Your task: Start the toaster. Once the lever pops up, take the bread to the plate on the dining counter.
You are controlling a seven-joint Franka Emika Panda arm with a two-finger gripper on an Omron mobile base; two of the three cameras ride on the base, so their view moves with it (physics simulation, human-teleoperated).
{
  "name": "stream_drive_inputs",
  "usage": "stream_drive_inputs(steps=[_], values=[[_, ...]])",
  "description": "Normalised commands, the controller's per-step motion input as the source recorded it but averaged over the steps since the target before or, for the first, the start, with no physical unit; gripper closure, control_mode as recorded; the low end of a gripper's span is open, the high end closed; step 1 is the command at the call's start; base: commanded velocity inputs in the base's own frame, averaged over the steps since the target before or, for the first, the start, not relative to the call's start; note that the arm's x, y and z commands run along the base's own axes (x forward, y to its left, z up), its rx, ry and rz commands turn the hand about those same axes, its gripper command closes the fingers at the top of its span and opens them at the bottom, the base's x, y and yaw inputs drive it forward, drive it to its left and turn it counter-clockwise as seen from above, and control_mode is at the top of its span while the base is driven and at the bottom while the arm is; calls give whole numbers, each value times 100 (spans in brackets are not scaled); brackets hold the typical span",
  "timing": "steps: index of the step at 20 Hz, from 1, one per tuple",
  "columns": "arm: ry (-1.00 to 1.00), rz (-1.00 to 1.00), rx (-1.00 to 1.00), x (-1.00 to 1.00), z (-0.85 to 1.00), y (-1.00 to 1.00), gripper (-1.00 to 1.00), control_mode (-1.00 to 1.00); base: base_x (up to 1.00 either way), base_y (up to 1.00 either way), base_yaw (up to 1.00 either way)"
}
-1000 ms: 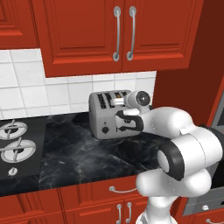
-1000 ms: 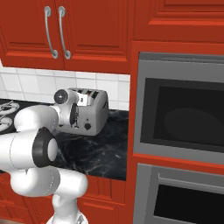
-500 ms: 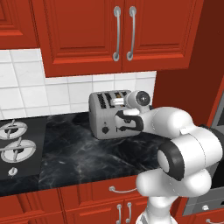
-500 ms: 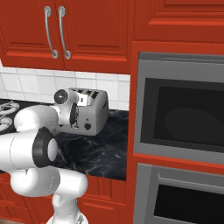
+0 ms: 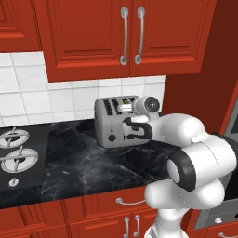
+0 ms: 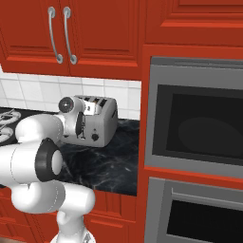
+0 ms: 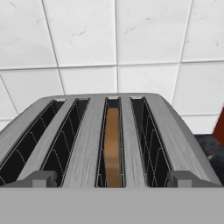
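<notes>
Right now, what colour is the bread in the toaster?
Tan-brown bread, clearest in the hand view.

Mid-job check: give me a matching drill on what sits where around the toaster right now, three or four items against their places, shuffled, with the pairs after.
Things:
1. thin tan-brown bread slice
2. boxy silver-grey metal toaster
3. round metal stove burners
4. built-in grey wall oven

Places:
A. on the black marble countertop, against the white tile wall
B. down in one inner toaster slot
C. in the red cabinet column beside the toaster
D. at the counter's far end from the oven

Pairs: 1-B, 2-A, 3-D, 4-C
</notes>
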Motion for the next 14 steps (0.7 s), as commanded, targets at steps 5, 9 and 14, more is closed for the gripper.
stream_drive_inputs(steps=[5,9,14], values=[[0,0,0,0,0,0,-100,-100,0,0,0],[0,0,0,0,0,0,-100,-100,0,0,0],[0,0,0,0,0,0,-100,-100,0,0,0]])
